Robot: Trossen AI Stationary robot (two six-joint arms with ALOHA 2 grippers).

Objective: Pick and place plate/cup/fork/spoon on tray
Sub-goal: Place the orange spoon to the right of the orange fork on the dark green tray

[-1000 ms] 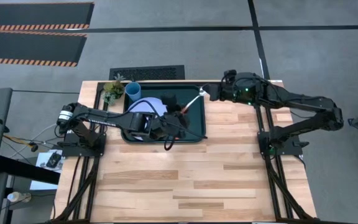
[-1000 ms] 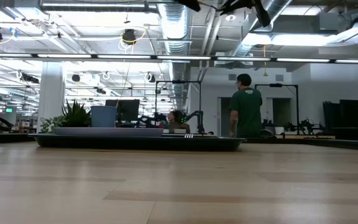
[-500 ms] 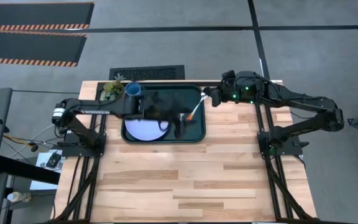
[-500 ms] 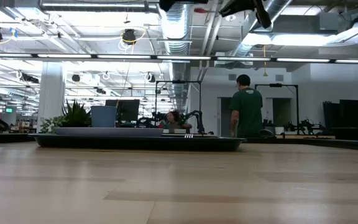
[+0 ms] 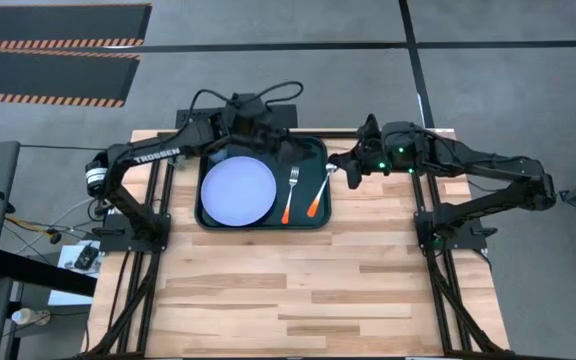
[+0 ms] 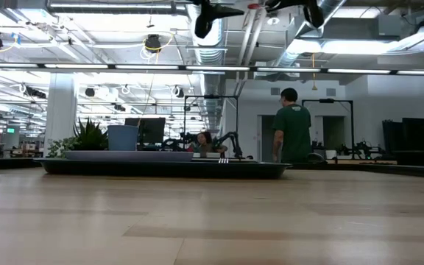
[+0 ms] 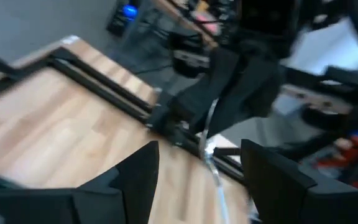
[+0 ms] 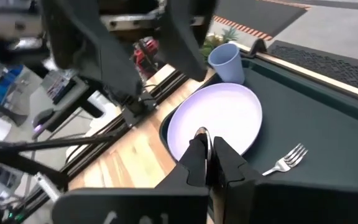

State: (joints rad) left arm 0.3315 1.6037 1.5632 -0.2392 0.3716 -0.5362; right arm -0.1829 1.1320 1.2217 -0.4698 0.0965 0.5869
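Left gripper (image 5: 280,150) lifted back off the spoon's handle, released, arm marked TROSSEN, right gripper (image 8: 209,163) grasping spoon (image 5: 319,190).

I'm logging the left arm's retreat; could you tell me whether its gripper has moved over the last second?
Yes. In the high view the left gripper has moved from beside the plate at the tray's middle to its far rim.

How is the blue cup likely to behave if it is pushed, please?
The cup stands upright, so a high push would probably tip it. It looks like thin plastic, likely light. Once down, its round wall may roll.
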